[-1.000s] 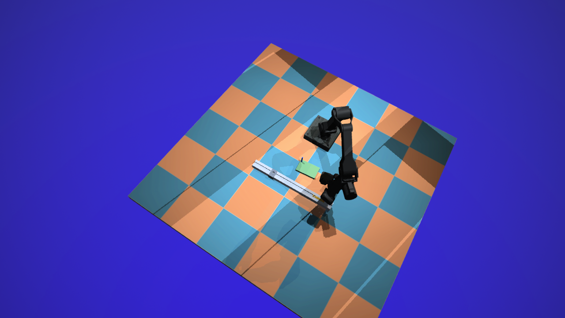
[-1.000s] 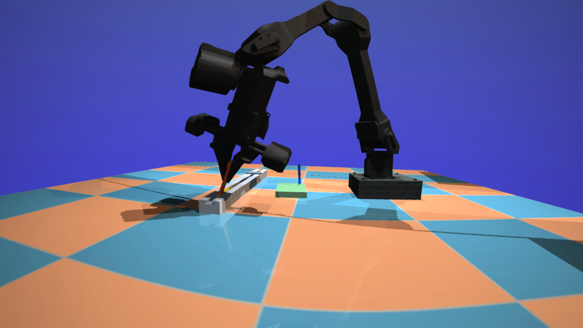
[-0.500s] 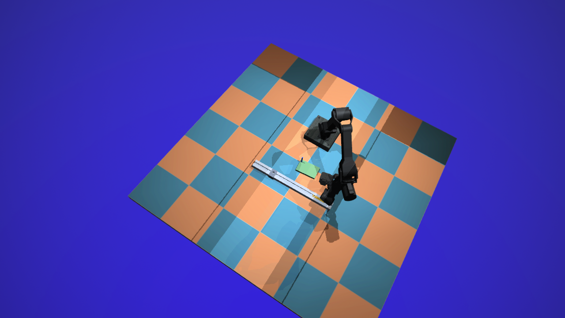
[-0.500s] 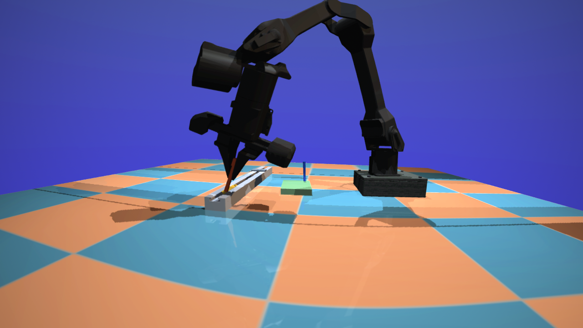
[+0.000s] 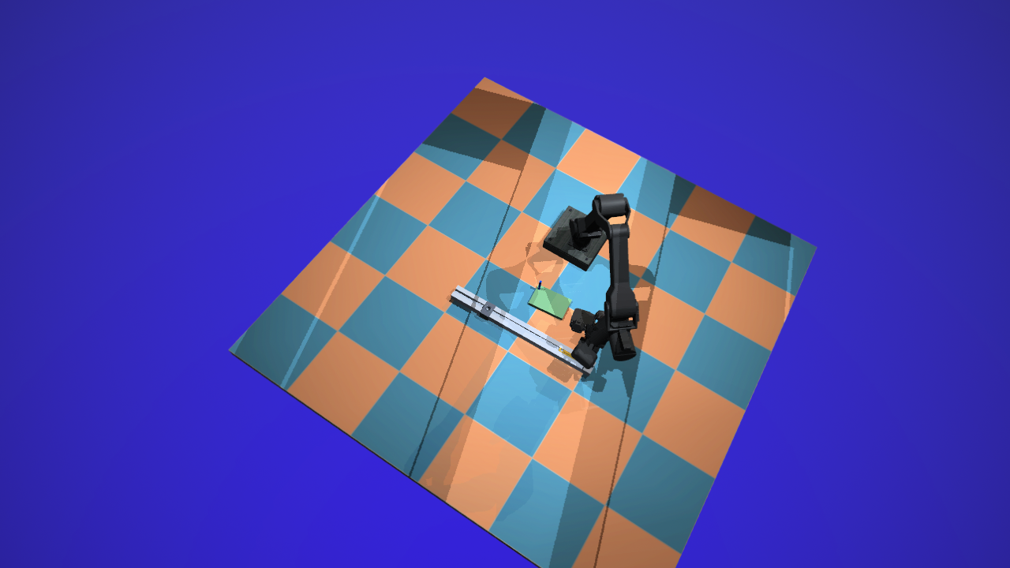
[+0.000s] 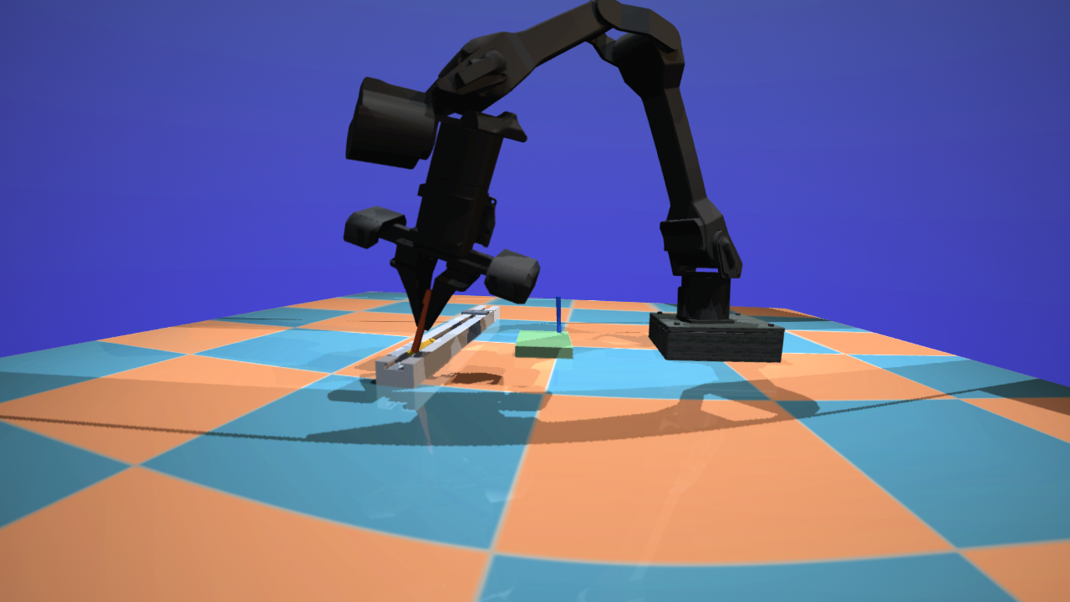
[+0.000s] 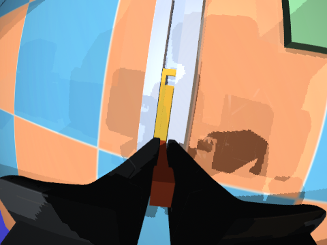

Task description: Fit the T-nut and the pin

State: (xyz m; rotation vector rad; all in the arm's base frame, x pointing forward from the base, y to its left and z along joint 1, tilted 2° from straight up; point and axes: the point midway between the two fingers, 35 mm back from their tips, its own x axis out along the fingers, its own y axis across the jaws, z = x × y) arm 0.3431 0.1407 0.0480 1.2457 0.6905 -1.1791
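My gripper (image 6: 423, 327) (image 7: 163, 144) is shut on the orange handle (image 6: 418, 341) (image 7: 162, 194) of the brass T-nut, low over the near end of the aluminum rail (image 5: 522, 330) (image 6: 435, 362) (image 7: 192, 41). The handle leans. The brass nut (image 5: 565, 351) (image 7: 163, 117) lies along the slot line, its holed end toward the bracket; whether it is flat under both lips cannot be told. The dark bracket (image 5: 487, 309) (image 6: 476, 312) sits across the rail toward its far end. The blue pin (image 5: 540, 284) (image 6: 557, 314) stands upright in the green tray (image 5: 552, 304) (image 6: 542, 350) (image 7: 306, 24).
The tray lies beside the rail, between it and the black arm base (image 5: 575, 247) (image 6: 714, 343). The bracket stands up from the rail top. The checkered floor (image 5: 515, 395) (image 6: 635, 479) surrounds everything, with arm shadows across it.
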